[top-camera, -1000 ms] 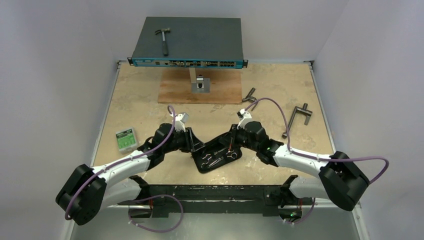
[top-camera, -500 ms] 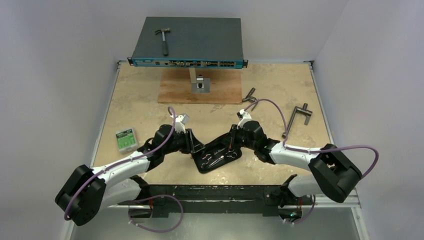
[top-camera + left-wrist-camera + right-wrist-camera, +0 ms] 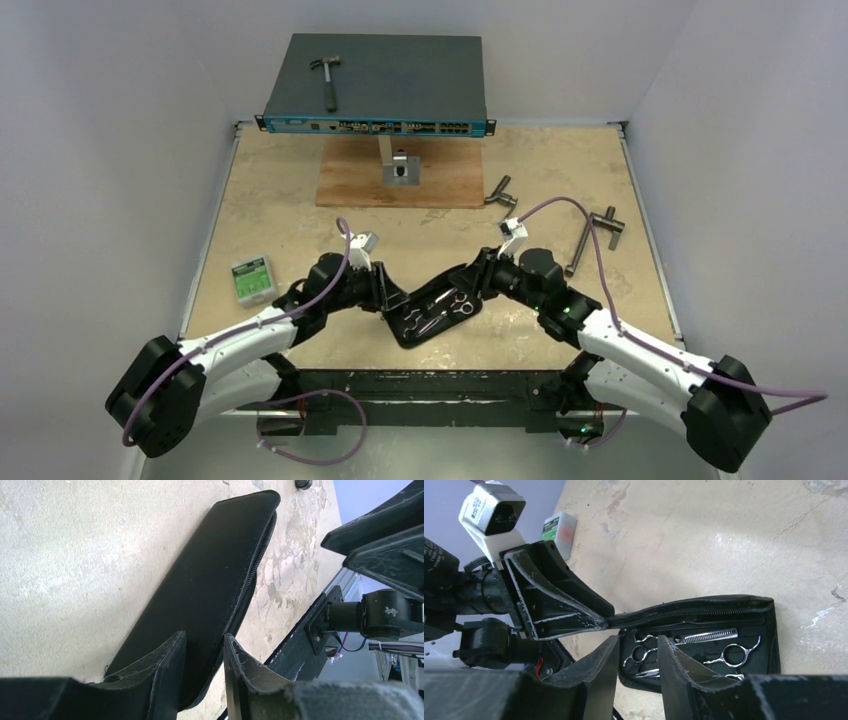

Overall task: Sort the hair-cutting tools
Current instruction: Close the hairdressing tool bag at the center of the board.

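right wrist, 2 scissors point(image 3: 706, 636), 1 blk case point(image 3: 774, 645)

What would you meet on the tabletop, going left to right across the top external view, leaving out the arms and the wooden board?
Green box → open black case → grey T-handled tool by the board → grey T-handled tool nearer the right edge.

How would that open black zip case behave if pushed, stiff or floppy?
Probably fairly stiff: its lid looks flat though the left claw is at only one edge. Likely light, so it may slide on the smooth table. The scissors inside could shift.
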